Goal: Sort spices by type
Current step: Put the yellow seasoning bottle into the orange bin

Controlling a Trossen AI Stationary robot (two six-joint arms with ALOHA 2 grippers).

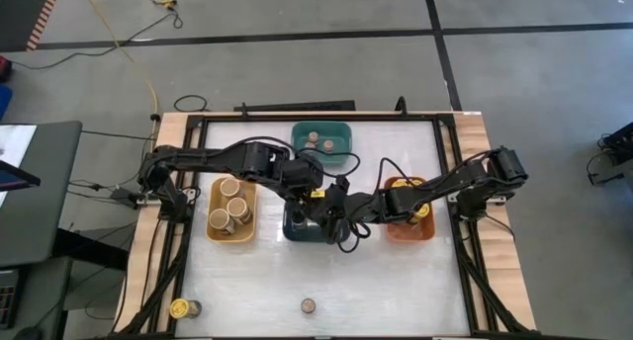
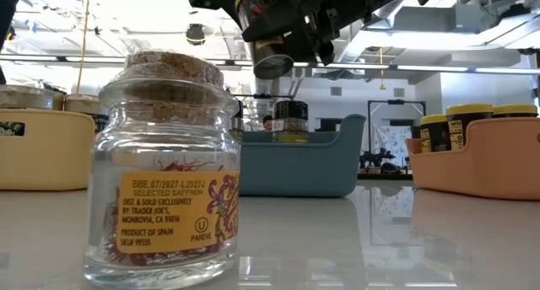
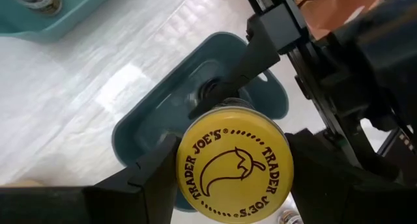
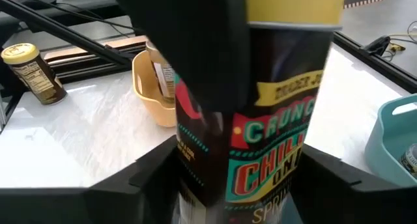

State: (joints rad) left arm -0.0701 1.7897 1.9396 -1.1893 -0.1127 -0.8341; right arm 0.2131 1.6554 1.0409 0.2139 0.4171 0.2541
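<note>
The left hand [image 3: 231, 185] grips a yellow-lidded jar [image 3: 233, 167] across its sides, holding it in the air over the dark-blue bin [image 3: 153, 129] at the middle of the bench [image 1: 396, 281]. The right hand [image 4: 238, 178] has its fingers on either side of the same jar's dark label, not visibly pressed on it; this looks like a handover between the arms, perhaps because the orange bin [image 1: 427, 228] with the other yellow-lidded jars lies on the right arm's side.

The left wrist view shows the lid's printing and the bin beneath. The right wrist view shows the label, the yellow bin [image 4: 153, 87] behind it, and a stray gold-lidded jar [image 4: 29, 71] near the bench corner. From above, the two hands meet as one dark tangle, but the sorting is clear: wide tan-topped jars [image 1: 231, 209] in the yellow bin, small ones in the teal bin [image 1: 336, 132]. The low view alone shows the cork-topped saffron jar [image 2: 164, 168] close up, standing unsorted at the bench's front.
</note>
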